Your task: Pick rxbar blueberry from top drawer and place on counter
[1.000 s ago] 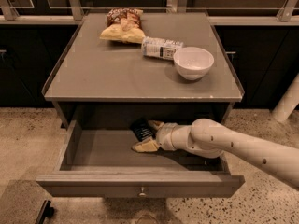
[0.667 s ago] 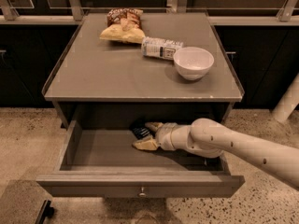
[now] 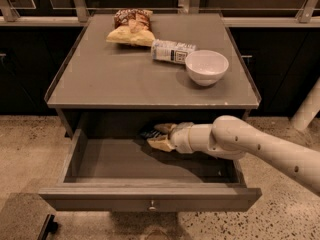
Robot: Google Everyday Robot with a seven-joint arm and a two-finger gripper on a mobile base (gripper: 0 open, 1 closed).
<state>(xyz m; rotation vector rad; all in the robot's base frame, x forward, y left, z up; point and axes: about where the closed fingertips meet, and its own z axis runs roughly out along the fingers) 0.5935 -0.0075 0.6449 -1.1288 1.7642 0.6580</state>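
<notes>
Hardly anything has moved since a second ago: my gripper (image 3: 154, 136) has closed and risen slightly in the open top drawer (image 3: 115, 160), reaching in from the right. Its fingers (image 3: 160, 144) are closed, one above and one below, with the dark rxbar blueberry (image 3: 148, 133) held between their tips, near the back and about mid-width. Up on the bench (image 3: 125, 81) sit a chip bag (image 3: 130, 28), a bottle (image 3: 172, 51) lying on its side, and a white bowl (image 3: 206, 66) just beside the bottle.
</notes>
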